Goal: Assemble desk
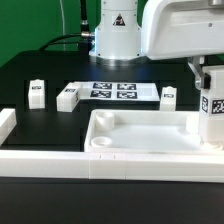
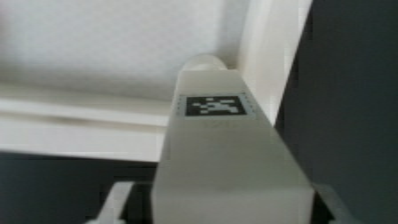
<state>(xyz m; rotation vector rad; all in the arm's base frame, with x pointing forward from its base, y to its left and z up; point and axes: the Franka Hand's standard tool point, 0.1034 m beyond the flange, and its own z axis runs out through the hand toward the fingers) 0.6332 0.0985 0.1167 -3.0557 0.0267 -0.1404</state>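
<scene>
Desk tabletop (image 1: 150, 132): one, flat on worktop (image 1: 50, 120), long axis across exterior view. Three loose legs (image 1: 37, 93) (image 1: 68, 97) (image 1: 168, 96) beyond; fourth leg (image 1: 214, 110) upright, clamped in claw (image 1: 208, 82) over its corner.

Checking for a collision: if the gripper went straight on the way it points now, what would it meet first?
Likely the tabletop, near its corner on the exterior view's right; the leg the gripper holds would touch first. Depth is unclear.

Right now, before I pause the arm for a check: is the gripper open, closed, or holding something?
Gripper: closed on a white tagged desk leg, at a corner of the tabletop.
</scene>
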